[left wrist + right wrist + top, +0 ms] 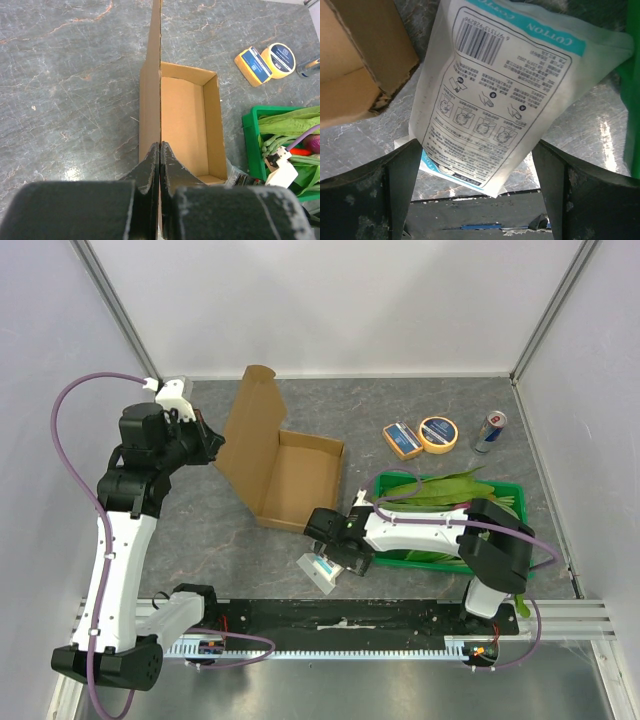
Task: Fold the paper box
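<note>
Left wrist view: the left gripper (pixel 160 148) is pinched tight on the edge of the raised lid of the paper box (pixel 184 125), which stands upright. The box's open tray lies just to the lid's right on the grey table (pixel 65 75). The right gripper (pixel 479 165) is spread wide, one finger either side of a white-and-blue packet (pixel 505 85). The packet lies beside the box's near corner, with a green crate (pixel 251 150) close by.

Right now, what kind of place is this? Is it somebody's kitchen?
Probably a robot test booth, not a kitchen: plain white walls box in a grey table, two arms are bolted to a rail at its edge, and a paper box sits among odd props.
</note>
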You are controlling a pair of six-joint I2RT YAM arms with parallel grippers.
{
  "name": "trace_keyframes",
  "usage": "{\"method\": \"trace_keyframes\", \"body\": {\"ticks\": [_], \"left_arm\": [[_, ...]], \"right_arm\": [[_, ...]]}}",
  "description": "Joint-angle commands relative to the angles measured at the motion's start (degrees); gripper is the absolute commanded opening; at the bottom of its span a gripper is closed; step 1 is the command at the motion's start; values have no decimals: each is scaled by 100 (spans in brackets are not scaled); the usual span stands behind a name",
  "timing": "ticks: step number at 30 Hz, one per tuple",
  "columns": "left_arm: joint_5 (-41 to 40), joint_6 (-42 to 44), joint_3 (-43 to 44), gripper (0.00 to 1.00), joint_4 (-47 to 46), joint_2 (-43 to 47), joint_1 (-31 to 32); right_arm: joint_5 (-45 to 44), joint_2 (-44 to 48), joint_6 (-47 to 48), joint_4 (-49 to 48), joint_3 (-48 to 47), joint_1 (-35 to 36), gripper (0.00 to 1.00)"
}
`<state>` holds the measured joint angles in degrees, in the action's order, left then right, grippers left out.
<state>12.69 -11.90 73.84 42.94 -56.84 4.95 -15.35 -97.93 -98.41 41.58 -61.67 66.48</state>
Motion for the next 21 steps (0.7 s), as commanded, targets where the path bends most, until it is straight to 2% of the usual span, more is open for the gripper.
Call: {"method": "trace_keyframes", "body": {"ticks": [1, 5, 7, 14, 21], "left_arm": [[252, -23, 25, 2, -374, 129, -3], [208, -14, 7, 2, -374, 155, -3], [173, -14, -1, 2, -383, 156, -3], [76, -5, -2, 2, -383, 173, -3], [-196, 100, -10, 2, -348, 191, -3]], "right_arm": [[-371, -94, -187, -186, -196, -21, 97], [-214, -209, -161, -299, -56, -21, 90], [-161, -262, -117, -361, -3, -21, 80], [-433, 124, 120, -99, 23, 163, 60], [-696, 845, 515, 491, -56, 682, 54]]}}
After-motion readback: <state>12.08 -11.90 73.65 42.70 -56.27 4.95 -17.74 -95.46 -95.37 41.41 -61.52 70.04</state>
